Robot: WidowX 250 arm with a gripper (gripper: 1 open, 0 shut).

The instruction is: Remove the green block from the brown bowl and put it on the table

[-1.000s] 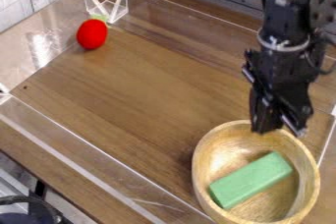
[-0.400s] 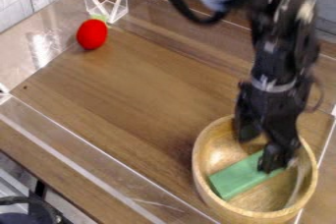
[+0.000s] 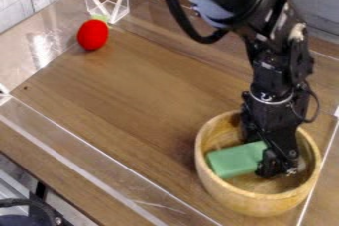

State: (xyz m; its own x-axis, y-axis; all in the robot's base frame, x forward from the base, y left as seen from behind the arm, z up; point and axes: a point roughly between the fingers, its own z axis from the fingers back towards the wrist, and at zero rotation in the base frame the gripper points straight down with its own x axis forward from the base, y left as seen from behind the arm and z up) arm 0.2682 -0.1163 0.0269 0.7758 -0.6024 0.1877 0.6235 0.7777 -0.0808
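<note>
1. The lower part of the black robot arm (image 3: 245, 10) enters from the top of the view; the rest of it is cut off by the frame.
2. The jaws reach down into the brown bowl (image 3: 260, 206), on its right side as seen here. They are dark and crowded with joints and screws, so the individual parts are hard to separate.
3. How far the jaws stand open cannot be told: their dark fingertips (image 3: 272, 163) overlap one another in the view, and the gap between them cannot be made out.
4. The green block (image 3: 235, 161) lies inside the bowl, its left portion in plain sight. Its right end is hidden behind the jaws, which are right at it; whether they grip it or only touch it cannot be told.
5. The far rim of the bowl and much of its right interior are also covered by the jaws. The near rim shows fully.
6. The bowl sits on the brown worktop (image 3: 139, 96), toward the lower right of the view.
7. A red ball (image 3: 93, 35) lies well apart from the bowl, at the upper left, near a pale, spiky object (image 3: 110, 6) whose thin outline is difficult to read.
8. At the lower left corner, a black object (image 3: 24, 211) is cut off by the frame.
</note>
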